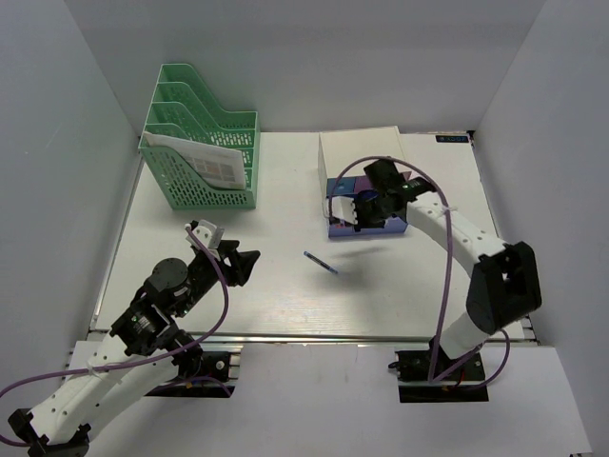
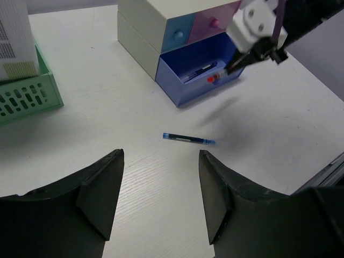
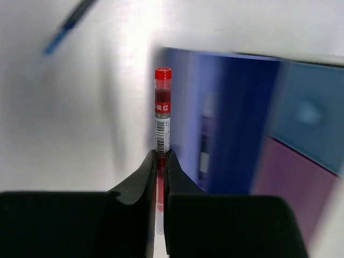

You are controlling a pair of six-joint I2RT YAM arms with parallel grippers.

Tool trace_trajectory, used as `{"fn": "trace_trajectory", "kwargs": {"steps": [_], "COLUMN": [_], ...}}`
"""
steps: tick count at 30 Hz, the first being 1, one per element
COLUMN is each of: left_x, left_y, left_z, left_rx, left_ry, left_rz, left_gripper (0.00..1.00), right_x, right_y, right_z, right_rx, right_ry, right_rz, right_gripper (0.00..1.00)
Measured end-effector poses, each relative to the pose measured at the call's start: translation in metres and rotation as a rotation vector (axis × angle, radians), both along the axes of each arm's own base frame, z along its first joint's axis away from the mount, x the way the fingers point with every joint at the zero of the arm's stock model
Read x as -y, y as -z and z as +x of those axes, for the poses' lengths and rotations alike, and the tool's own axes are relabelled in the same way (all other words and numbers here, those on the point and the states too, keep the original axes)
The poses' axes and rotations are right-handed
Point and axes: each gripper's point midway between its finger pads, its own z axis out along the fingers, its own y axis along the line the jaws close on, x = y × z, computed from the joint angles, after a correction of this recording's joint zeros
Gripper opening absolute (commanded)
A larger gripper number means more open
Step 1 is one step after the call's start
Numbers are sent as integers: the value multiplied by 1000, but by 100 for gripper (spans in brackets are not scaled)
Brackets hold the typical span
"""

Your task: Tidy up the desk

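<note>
Grey walls (image 1: 57,143) closed in the desk (image 1: 276,295) on the left, far and right sides. Its white top lay flat, its long axis running left to right, with the metal rail (image 1: 314,336) along the near edge. My right gripper (image 3: 161,157) was over the far right part of the desk, at the open blue drawer (image 1: 366,227) of the drawer box (image 1: 360,152). Its jaws were pinched tight on a red pen (image 3: 162,107), which lay crosswise in the fingertips, its barrel across the fingers. My left gripper (image 2: 161,161) hung over the near left of the desk with its jaws spread wide, holding nothing and touching nothing. A blue pen (image 1: 321,263) lay on the desk just beyond it, slanting from far left to near right. A green file rack (image 1: 205,143) stood at the far left with papers in its near slot.
</note>
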Motion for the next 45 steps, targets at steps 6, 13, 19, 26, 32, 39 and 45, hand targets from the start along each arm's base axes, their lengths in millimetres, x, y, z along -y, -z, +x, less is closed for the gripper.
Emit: {"fn": "trace_trajectory", "kwargs": {"steps": [6,13,19,26,32,39,45], "left_x": [0,2,2,6,50,126,142], "left_y": [1,5,5,5,37,101,160], "left_z": [0,2,2,1,-4,-6,7], "left_rx": [-3,-16,-15,-20,-139,-379,-396], "left_ry": [0,-1,0,20,222,630,775], "left_rz": [2,14,14,7,71,292,490], "left_gripper": [68,68,68,55,22,46,67], "right_x": [6,19,0,-33,-28,4,37], "right_y": [-39,15,-11,-70,-44,-46,-51], "right_z": [45,80,72,22,16,20,11], "right_rx": [251,255,237,137,-66,-280,-314], "right_ry": [130,249,257,221,410,631,749], "right_rz": [17,-116,34,353,395,520,639], "right_gripper": [0,45,36,89,81,0,60]}}
